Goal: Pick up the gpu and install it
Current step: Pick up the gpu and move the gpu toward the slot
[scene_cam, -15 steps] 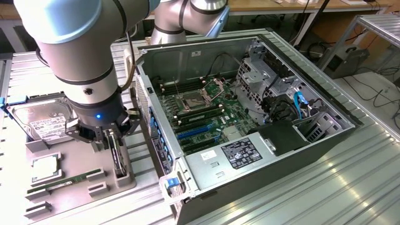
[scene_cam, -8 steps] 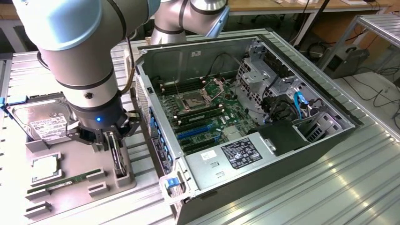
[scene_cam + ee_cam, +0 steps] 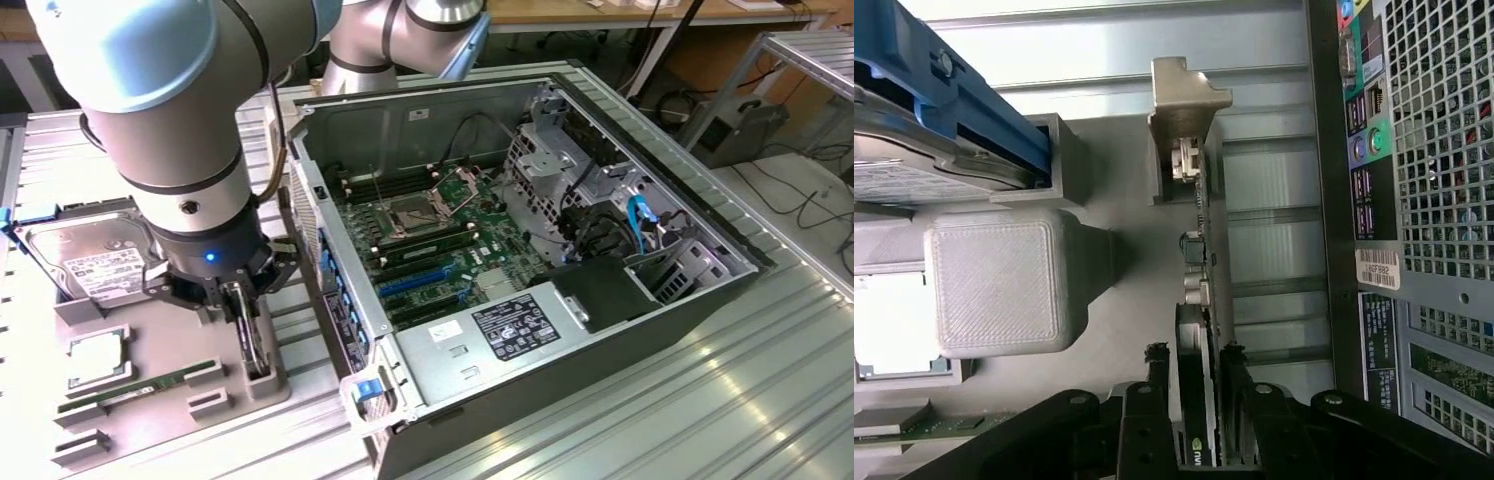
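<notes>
The gpu (image 3: 251, 345) stands on its edge in a slot of the grey holder tray (image 3: 167, 345), beside the open computer case. My gripper (image 3: 238, 300) reaches straight down onto it. In the wrist view the gpu (image 3: 1201, 280) runs as a thin edge-on strip, its far end resting in a grey bracket (image 3: 1184, 110). My gripper (image 3: 1194, 352) has one black finger (image 3: 1156, 375) on each side of the card, and is closing but not yet shut on the gpu. The card still sits in its slot.
The open computer case (image 3: 694, 300) lies at the exterior view's right, with the motherboard and blue expansion slots (image 3: 414, 283) exposed. On the tray are a hard drive (image 3: 94, 265), a processor (image 3: 96, 358) and a memory stick (image 3: 134, 385). The case's rear panel (image 3: 1414, 200) is close beside the gpu.
</notes>
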